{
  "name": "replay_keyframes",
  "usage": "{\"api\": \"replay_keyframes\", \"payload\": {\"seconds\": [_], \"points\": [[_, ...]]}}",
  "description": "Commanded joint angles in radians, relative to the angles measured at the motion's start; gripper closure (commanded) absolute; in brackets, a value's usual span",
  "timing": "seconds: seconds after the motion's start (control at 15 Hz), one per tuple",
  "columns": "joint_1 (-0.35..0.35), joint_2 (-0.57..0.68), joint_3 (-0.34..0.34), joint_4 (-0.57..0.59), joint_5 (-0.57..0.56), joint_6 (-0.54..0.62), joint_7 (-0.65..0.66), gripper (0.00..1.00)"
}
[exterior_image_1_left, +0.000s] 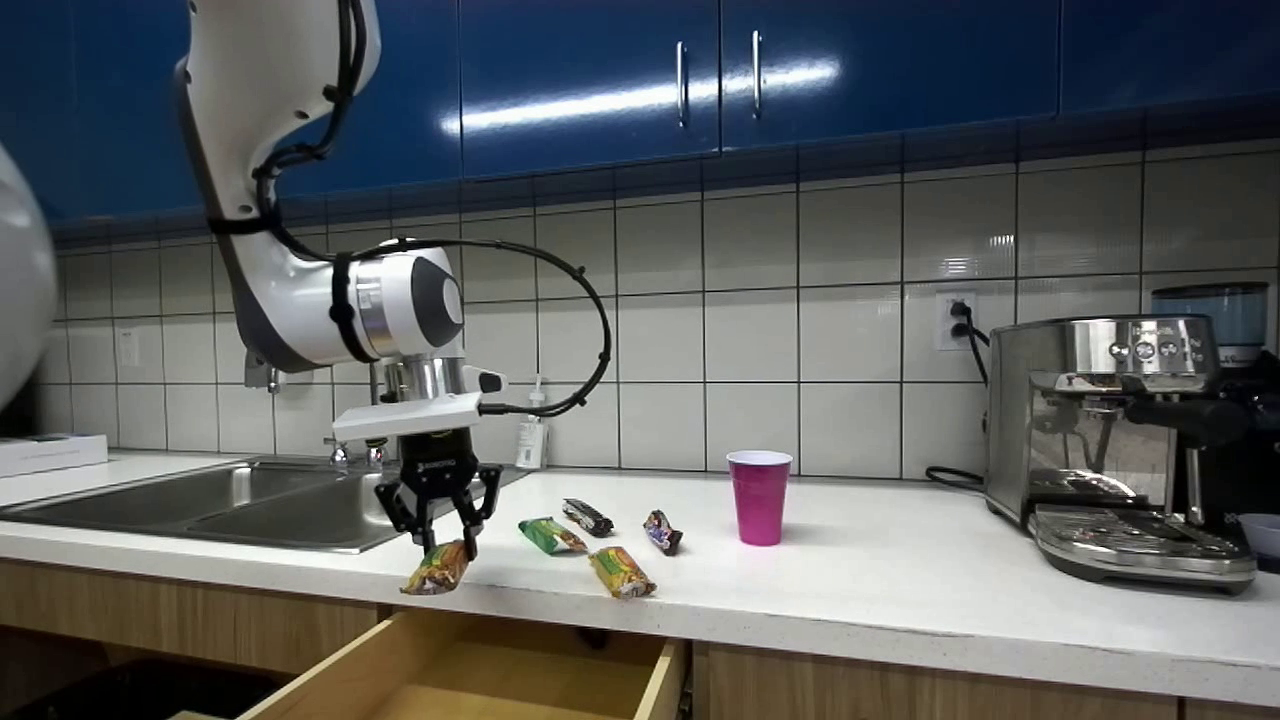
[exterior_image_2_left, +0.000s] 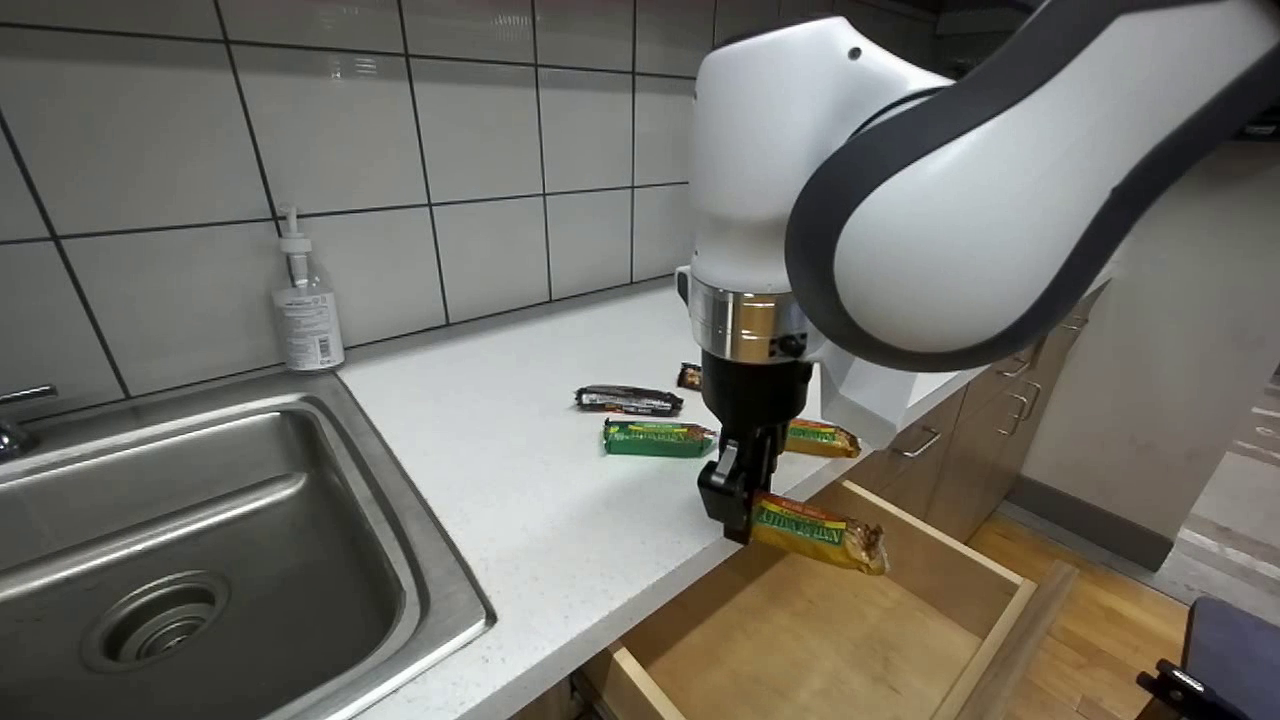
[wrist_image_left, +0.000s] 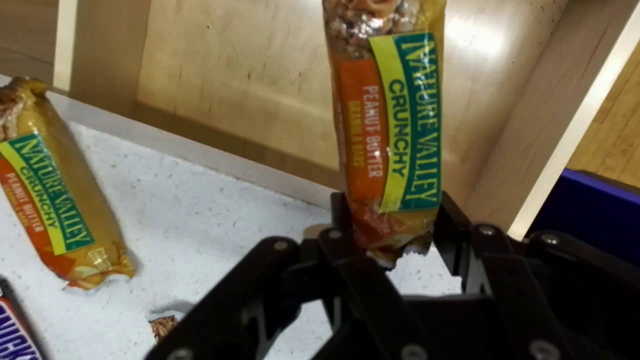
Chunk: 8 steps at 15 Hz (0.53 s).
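Cam's farther back in an exterior view, facing the wall (exterior_image_1_left: 750, 335); close in an exterior view, angled down across the sink (exterior_image_2_left: 445, 590). Both get the worktop (exterior_image_1_left: 880, 570) and drawer (exterior_image_2_left: 820, 620); wrist cam looks down past the hand (wrist_image_left: 395, 210).

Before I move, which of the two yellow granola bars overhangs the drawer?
The held bar, gripped near one end by the pincer, overhangs the drawer; the other yellow bar lies on the counter.
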Motion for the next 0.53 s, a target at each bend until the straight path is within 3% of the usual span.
{"api": "replay_keyframes", "payload": {"seconds": [0.0,0.47], "points": [[0.011,-0.088,0.006,-0.090,-0.023,0.013,0.046,0.82],[0.003,-0.179,0.027,-0.177,0.019,0.006,-0.068,0.82]]}}
